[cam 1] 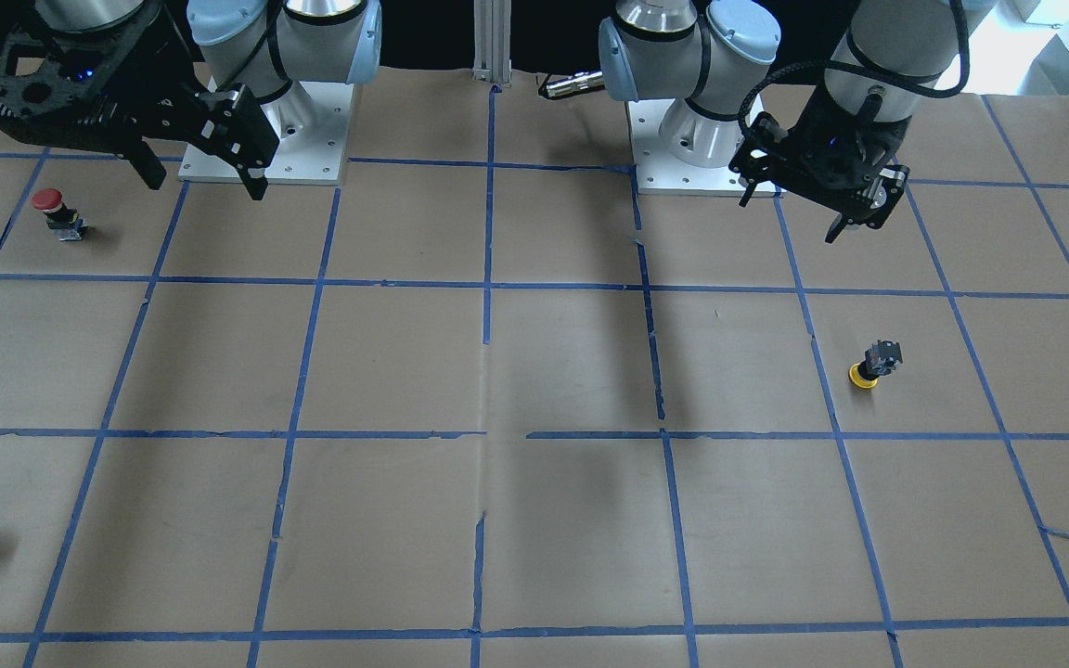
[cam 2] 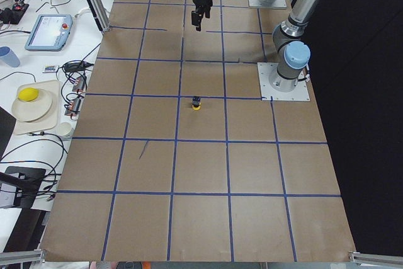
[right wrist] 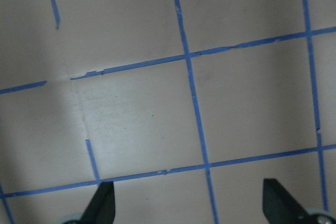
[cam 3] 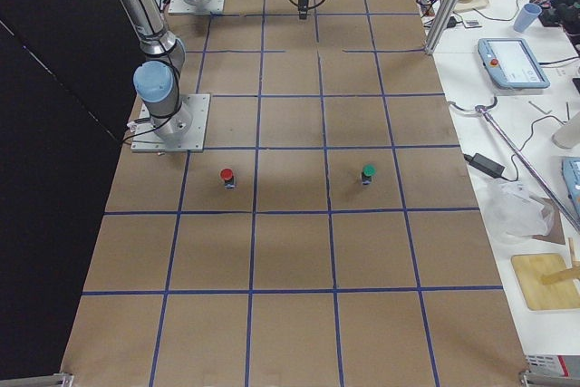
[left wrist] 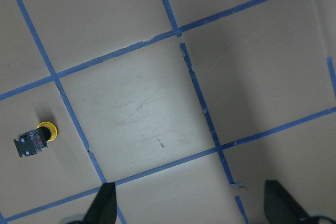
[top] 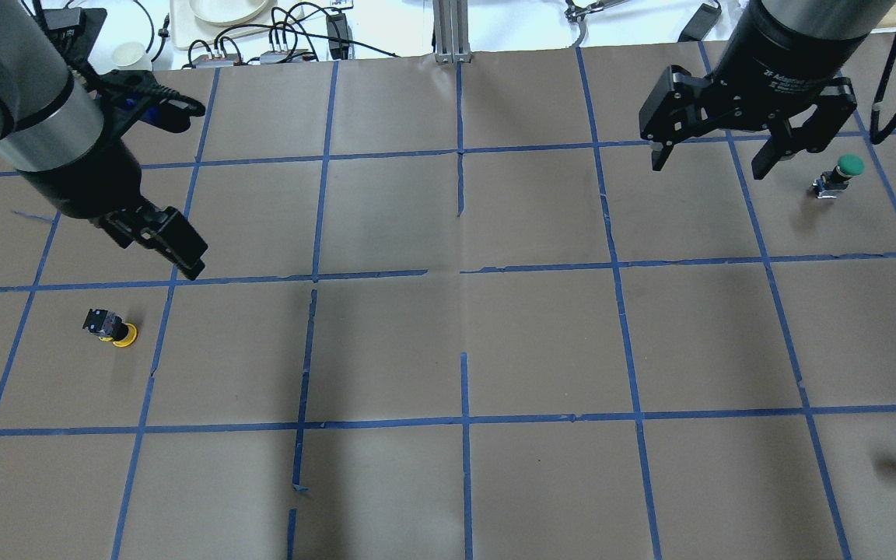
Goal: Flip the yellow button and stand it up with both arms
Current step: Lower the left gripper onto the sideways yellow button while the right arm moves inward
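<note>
Near means the robot's side and left means the robot's left, as in the overhead view.

Near edge: two white base plates (cam 1: 321,139) are bolted to the table (cam 1: 534,371). The table is covered in brown paper ruled into squares with blue tape (cam 1: 488,284).

Near, right side: the red-capped button (cam 1: 57,211) stands cap up, alone in its square, a little out from the right-hand plate.

Over the right half: the right pincer (top: 711,166) is raised off the table with its fingers pointing down. It is spread wide and holds nothing. In the right wrist view both fingertips (right wrist: 100,205) sit in the lower corners, with only bare paper and tape between them.

Over the left half: the left pincer (left wrist: 194,205) is raised and points almost straight down, also spread wide and empty. Both of its tips show at the bottom of the left wrist view.

Mid-depth, left half: the yellow button (top: 112,327) sits inside one taped square, touching no tape and clear of both pincers. It looks to rest on its yellow cap, and the left side view shows the black body above the cap. In the left wrist view it sits at the left edge, well apart from the tips.

Far, right side: the green-capped button (top: 841,175) stands cap up, alone in its square. In the overhead view the right pincer is near it but not touching.
</note>
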